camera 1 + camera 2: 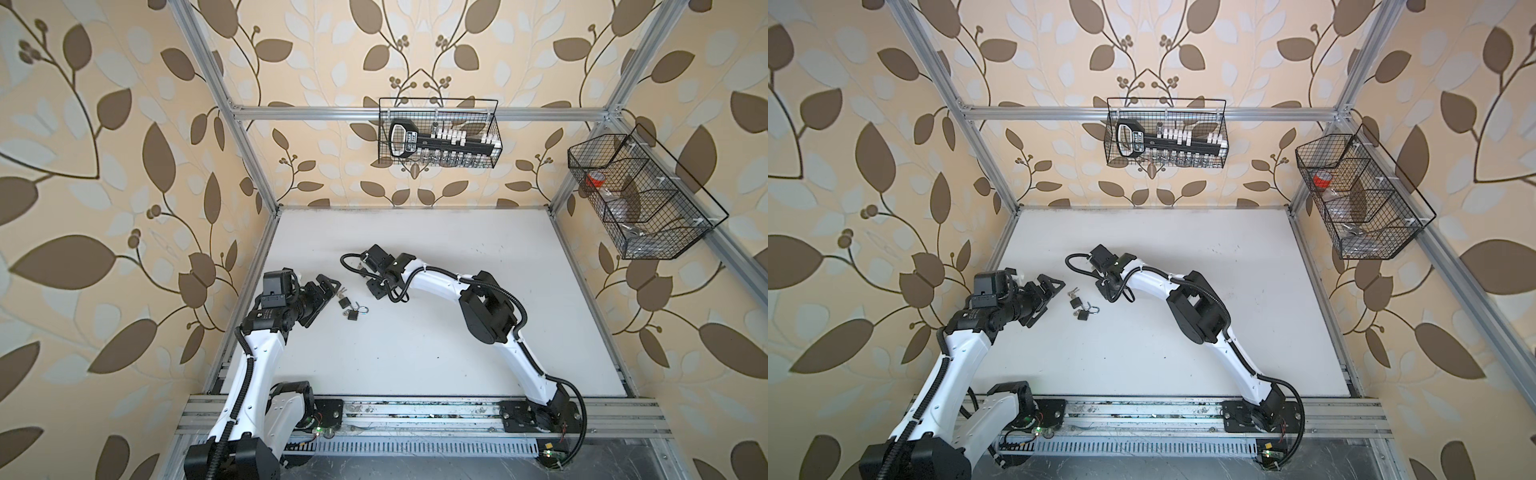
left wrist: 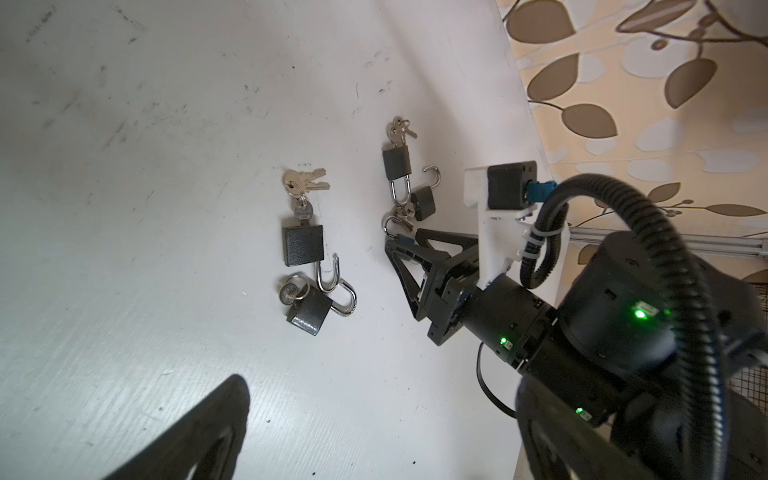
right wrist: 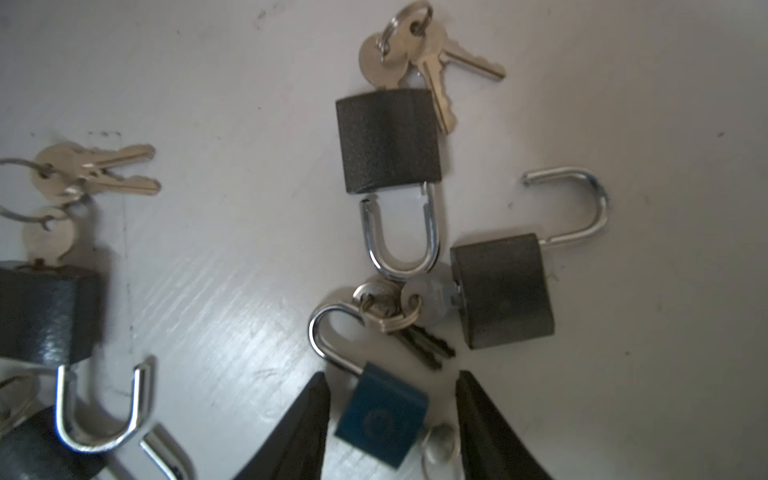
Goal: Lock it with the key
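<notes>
Right claw (image 3: 391,376) spread astride blue padlock (image 3: 380,419); left claw (image 1: 326,303) spread (key (image 2: 302,212) stamp illegible).

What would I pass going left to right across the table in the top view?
First the left hand, then two black padlocks with keys in them, then the right hand, and last the wire basket hanging on the right side of the frame.
</notes>
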### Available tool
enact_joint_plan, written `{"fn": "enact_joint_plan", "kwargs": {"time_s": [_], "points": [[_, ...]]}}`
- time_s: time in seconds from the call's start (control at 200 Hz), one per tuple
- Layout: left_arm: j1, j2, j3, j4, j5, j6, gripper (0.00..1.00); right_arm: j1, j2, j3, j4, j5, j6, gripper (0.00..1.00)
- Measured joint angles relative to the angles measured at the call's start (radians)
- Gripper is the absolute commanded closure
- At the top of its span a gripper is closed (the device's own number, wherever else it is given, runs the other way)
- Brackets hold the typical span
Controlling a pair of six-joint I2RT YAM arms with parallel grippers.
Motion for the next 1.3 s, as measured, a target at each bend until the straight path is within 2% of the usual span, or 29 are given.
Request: {"fn": "enact_joint_plan", "kwargs": {"time_s": [0.135,0.46,0.57,0.72,0.84,1.08,1.19,1.3], "points": [[0.000,0.000,-0.020,-0.002,0.003,0.000,0.01,0.000,0.002,0.003,0.000,0.007,-0.001,0.52],[0.000,-0.011,-0.025,-0.011,0.008,0.000,0.01,0.000,-0.002,-0.011,0.014,0.006,0.004,0.66],[0.000,-0.020,-0.025,-0.015,0.010,0.000,0.01,0.000,-0.051,-0.102,0.061,0.007,0.015,0.66],[-0.023,-0.027,-0.024,-0.023,0.010,0.004,0.01,0.000,-0.181,-0.311,0.101,0.014,0.036,0.67],[-0.126,-0.030,-0.023,-0.022,-0.018,0.004,0.01,0.000,-0.309,-0.509,0.145,0.018,0.070,0.67],[-0.456,0.007,-0.021,0.066,-0.114,-0.023,0.01,0.000,-0.568,-0.891,0.243,-0.004,0.190,0.63],[-0.575,0.075,-0.019,0.141,-0.133,-0.027,0.01,0.000,-0.659,-1.009,0.277,-0.035,0.239,0.55],[-0.653,0.152,-0.002,0.204,-0.132,-0.027,0.01,0.000,-0.721,-1.078,0.297,-0.080,0.265,0.46]]}}
